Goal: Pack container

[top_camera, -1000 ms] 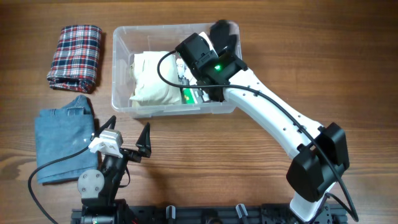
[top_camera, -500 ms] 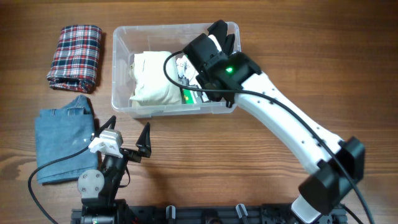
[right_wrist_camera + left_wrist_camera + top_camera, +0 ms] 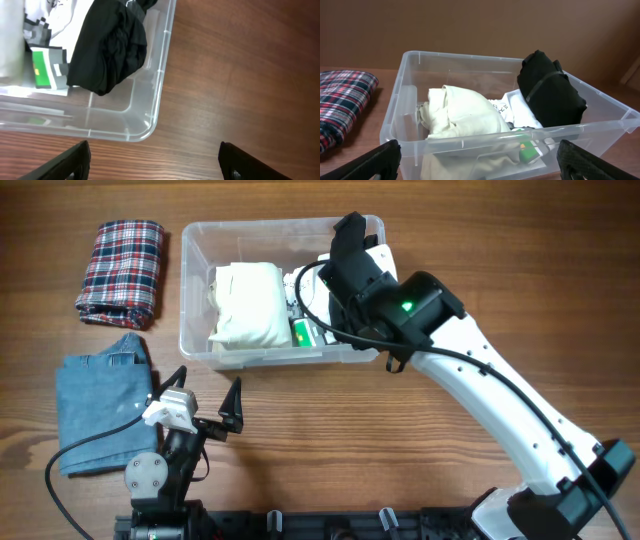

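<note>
The clear plastic container [image 3: 186, 290] stands at the table's back middle. It holds a cream folded garment [image 3: 248, 305], a white garment with a green print [image 3: 303, 332] and a black garment [image 3: 110, 45], which lies bunched at its right end [image 3: 550, 92]. My right arm [image 3: 405, 305] hangs over that end. The right gripper [image 3: 155, 165] is open and holds nothing, raised above the container's front right corner [image 3: 150, 127]. In front of the container, raised over the table, my left gripper [image 3: 208, 385] is wide open, its fingers [image 3: 380, 160] framing the front wall [image 3: 485, 145].
A folded red plaid garment [image 3: 122, 272] lies left of the container. A folded blue denim garment [image 3: 100, 405] lies at the front left, beside my left arm. Bare wood stretches right of the container [image 3: 240, 75].
My right arm has drawn back to the right and toward the front, away from the container's inside. The black garment stays in the container. The left arm has not moved.
</note>
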`<state>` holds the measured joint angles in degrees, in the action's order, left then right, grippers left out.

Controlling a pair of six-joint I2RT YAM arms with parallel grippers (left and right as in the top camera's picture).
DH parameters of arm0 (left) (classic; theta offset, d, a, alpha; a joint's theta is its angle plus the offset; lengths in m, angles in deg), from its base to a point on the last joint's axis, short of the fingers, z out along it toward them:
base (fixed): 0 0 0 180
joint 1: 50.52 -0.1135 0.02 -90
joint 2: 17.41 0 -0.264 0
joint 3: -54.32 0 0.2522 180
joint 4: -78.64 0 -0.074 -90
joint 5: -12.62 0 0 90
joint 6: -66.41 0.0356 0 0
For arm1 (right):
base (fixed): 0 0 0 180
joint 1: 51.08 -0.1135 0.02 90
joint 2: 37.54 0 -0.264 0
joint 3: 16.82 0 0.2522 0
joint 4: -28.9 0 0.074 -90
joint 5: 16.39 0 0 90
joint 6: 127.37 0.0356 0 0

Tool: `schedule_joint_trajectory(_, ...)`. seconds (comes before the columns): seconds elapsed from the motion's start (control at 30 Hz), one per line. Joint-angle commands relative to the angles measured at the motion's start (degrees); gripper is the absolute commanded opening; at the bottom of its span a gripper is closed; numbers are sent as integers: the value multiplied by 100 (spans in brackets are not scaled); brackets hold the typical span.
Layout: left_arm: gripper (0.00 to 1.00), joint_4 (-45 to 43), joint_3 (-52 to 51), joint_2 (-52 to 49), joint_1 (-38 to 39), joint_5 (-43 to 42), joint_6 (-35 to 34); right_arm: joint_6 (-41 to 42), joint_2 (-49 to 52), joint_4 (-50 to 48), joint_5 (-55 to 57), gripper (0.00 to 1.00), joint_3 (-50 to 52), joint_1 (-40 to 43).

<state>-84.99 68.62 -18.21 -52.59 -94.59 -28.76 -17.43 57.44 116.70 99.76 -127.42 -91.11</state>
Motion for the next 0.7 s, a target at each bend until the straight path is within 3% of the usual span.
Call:
schedule_joint_trajectory(0.0, 100, 22, -22, 42, -46, 33, 68, 286, -146, 20, -356, 79, 4, 13)
schedule_joint_trajectory(0.27, 100, 22, -22, 42, -46, 33, 68, 463, -144, -188, -682, 79, 4, 13)
schedule_joint_trajectory(0.37, 100, 22, -22, 42, -46, 33, 68, 197, -142, -815, -682, 72, 7, 13)
schedule_joint_trajectory(0.5, 100, 22, -22, 42, -46, 33, 68, -511, -101, -2127, -358, 55, 7, 170)
schedule_joint_trajectory(0.67, 100, 22, -22, 42, -46, 33, 68, -557, 136, -2942, -310, 16, 7, 645)
